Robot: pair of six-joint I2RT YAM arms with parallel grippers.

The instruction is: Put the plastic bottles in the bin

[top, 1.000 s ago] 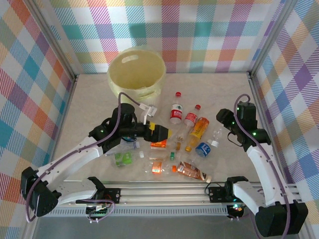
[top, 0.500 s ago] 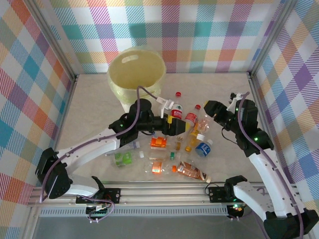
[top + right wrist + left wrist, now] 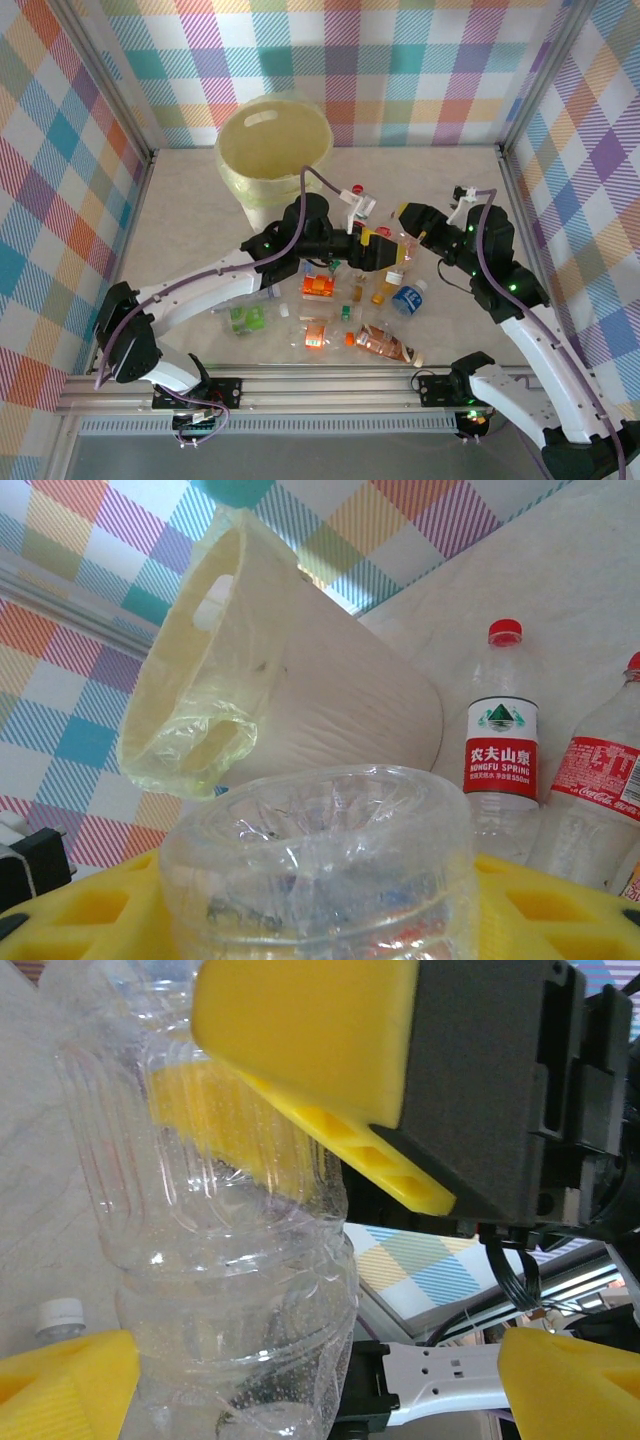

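My right gripper [image 3: 410, 224] [image 3: 320, 920] is shut on a clear plastic bottle [image 3: 320, 860] [image 3: 230, 1260], held above the pile in the middle of the table. My left gripper [image 3: 384, 252] [image 3: 320, 1385] is open around that same bottle; its left pad is near the bottle and its right pad stands well apart. In the left wrist view the right gripper's yellow finger [image 3: 300, 1020] presses the bottle from above. The pale yellow bin [image 3: 232, 176] [image 3: 330, 710] stands at the back left. Several more bottles [image 3: 380, 343] lie below the grippers.
Behind the held bottle stand a red-capped bottle with a white and red label [image 3: 502, 750] and a red-labelled cola bottle [image 3: 603, 780]. A blue-labelled bottle [image 3: 407, 298], a green one [image 3: 246, 320] and orange ones [image 3: 318, 287] lie near the front. Checked walls close in three sides.
My left arm has swung right and forward to meet the right gripper. The right gripper has carried the clear bottle left toward it. The left jaws have narrowed slightly.
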